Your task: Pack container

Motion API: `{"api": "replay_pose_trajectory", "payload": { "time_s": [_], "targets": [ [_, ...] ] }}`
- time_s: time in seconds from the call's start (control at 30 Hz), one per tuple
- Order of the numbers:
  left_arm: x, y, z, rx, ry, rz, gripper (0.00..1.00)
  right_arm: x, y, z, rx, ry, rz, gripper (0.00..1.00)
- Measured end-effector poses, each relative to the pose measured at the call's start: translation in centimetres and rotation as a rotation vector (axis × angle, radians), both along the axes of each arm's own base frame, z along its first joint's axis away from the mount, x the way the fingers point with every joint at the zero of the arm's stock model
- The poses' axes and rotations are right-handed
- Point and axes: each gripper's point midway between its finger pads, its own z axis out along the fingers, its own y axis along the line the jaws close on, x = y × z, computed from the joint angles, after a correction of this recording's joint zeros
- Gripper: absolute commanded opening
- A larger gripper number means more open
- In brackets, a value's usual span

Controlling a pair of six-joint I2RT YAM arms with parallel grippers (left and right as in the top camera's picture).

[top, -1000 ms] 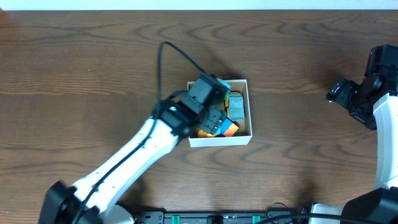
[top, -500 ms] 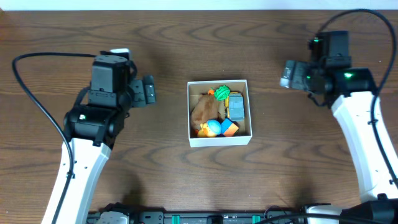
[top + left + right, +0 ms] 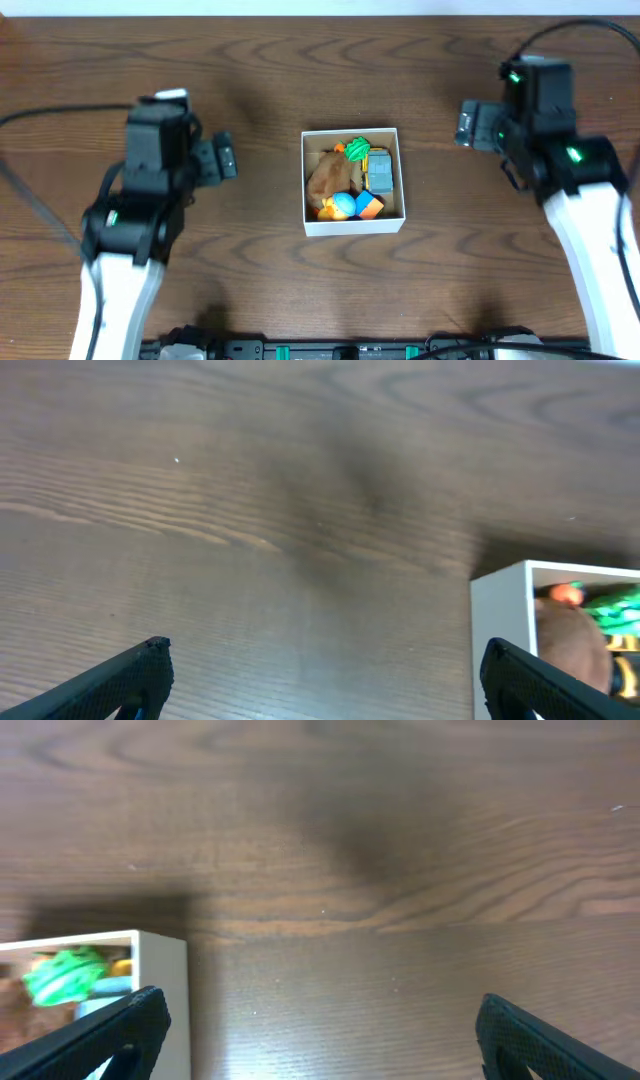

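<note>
Wood table (image 3: 320, 60), and the container (image 3: 354, 225) sits dead centre, midway between left and right edges. My left gripper (image 3: 226, 160) and right gripper (image 3: 466, 124) flank it, jaws wide apart, empty. Toys (image 3: 345, 180) heaped inside, none showing outside: packing looks finished, I reckon.

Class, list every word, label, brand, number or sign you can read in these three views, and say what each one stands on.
None can be read in any view.
The container: plain white walls, no print showing.
The grey toy inside it: any marking is too small and blurred to read.
The table: wood grain only, no label.
</note>
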Motion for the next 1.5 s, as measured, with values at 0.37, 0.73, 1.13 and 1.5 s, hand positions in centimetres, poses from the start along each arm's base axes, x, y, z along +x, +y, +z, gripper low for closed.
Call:
{"api": "replay_pose_trajectory", "payload": {
  "time_s": [0.37, 0.73, 1.13, 1.5],
  "targets": [
    [-9.4, -0.2, -2.5, -0.076, -0.133, -0.057, 0.98, -10.8, -2.4, -2.2, 0.074, -0.169, -0.125, 0.99],
    [-12.2, -0.1, -4.6, -0.111, -0.138, -0.057, 0.98, -14.8, -3.3, -5.3, 0.098, -0.241, -0.155, 0.99],
    [-12.2, -0.2, -4.7, -0.111, -0.133, -0.056, 0.98, -14.8, -3.3, -5.5, 0.097, -0.236, -0.155, 0.99],
    [-12.2, -0.2, -4.7, -0.111, -0.133, -0.056, 0.98, -15.1, -3.2, -5.7, 0.098, -0.227, -0.151, 0.99]
  ]
}}
